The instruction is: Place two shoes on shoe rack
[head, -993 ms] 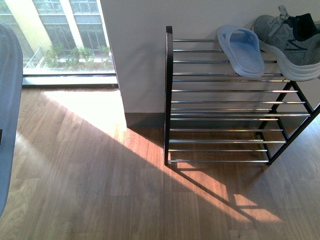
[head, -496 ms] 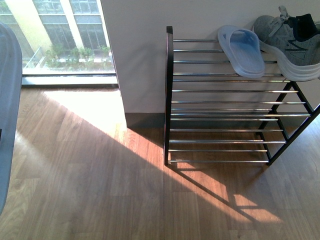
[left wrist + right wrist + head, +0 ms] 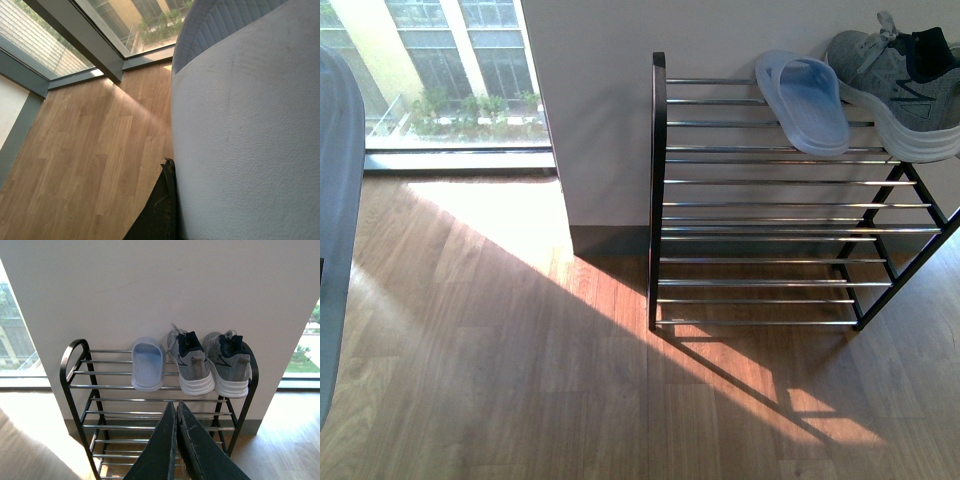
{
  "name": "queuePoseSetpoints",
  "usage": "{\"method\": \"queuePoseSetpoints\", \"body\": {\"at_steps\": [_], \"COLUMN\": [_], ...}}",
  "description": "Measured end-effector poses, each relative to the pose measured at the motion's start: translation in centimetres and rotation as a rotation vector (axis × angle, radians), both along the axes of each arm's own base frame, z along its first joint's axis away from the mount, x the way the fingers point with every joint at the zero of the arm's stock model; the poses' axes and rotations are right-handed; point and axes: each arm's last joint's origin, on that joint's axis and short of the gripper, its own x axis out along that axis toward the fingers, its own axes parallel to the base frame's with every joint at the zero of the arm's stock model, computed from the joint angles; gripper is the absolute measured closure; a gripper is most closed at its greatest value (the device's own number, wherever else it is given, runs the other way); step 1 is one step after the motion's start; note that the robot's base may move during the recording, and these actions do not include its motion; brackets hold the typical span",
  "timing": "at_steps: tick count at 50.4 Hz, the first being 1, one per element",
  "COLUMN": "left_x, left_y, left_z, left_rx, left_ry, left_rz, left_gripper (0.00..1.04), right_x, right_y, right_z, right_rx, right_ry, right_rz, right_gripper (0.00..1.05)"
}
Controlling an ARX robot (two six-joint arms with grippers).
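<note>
The right gripper [image 3: 176, 412] had its two dark fingers pressed together with nothing between them, hanging in front of the shoe rack [image 3: 70, 365] and apart from it. The left gripper [image 3: 167, 172] showed only as one dark finger lying against the pale pebbled sole of a pale-blue slide [image 3: 245, 130]; whether it was pinching that slide could not be told from the wrist view. In the front view this slide [image 3: 335, 230] appeared as a blue-grey shape at the far left, off the rack, over the wooden floor [image 3: 500, 370].

On the rack's top tier of chrome bars lay a second pale-blue slide [image 3: 148, 363], near the middle of the tier, its heel end reaching the front bar. Just beside it, toward the right side frame, stood the two grey sneakers [image 3: 210, 362] side by side, heels and white soles at the front edge, navy linings showing. The lower tiers held no shoes. The rack stood against a white wall [image 3: 165, 285], with windows [image 3: 440, 70] to the side.
</note>
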Motion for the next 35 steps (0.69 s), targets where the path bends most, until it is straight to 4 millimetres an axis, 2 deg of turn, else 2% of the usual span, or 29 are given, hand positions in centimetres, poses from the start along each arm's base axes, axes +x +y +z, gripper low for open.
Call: {"method": "queuePoseSetpoints", "body": {"at_steps": [35], "left_x": [0.0], "left_y": [0.0], "left_z": [0.0], "left_rx": [0.000], "left_ry": [0.000], "left_rz": [0.000], "left_gripper": [1.03], "right_x": [-1.6], "right_y": [0.0], "right_z": [0.1], "right_rx": [0.000], "right_ry": [-0.006], "right_rz": [0.000], "right_gripper": [1.03]}}
